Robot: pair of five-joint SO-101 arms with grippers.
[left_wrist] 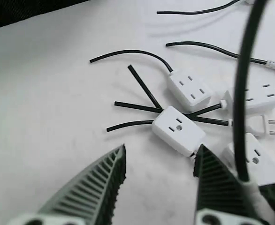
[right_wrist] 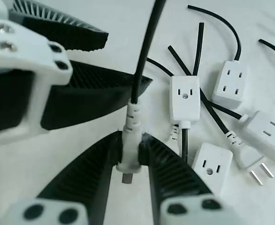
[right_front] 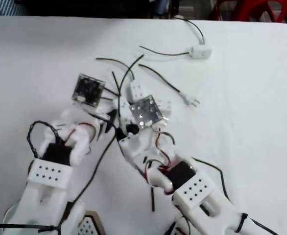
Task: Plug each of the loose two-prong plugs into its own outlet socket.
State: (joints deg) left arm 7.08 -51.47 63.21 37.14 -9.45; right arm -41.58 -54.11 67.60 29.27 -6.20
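The right jaws are closed on a white plug [right_wrist: 129, 154], with its black cable [right_wrist: 144, 56] rising from between them. The left jaws are open, and a white outlet socket [left_wrist: 177, 130] is seen on the table [left_wrist: 57, 93] just beyond their tips. Further sockets [left_wrist: 190, 89] are clustered just behind it, and a loose plug [right_front: 192, 101] is seen to the right of the cluster, well apart from both arms.

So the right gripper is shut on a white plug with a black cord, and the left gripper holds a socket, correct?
The left gripper holds nothing: the left wrist view shows it open, a white socket beyond its tips. The right gripper is shut on the white plug.
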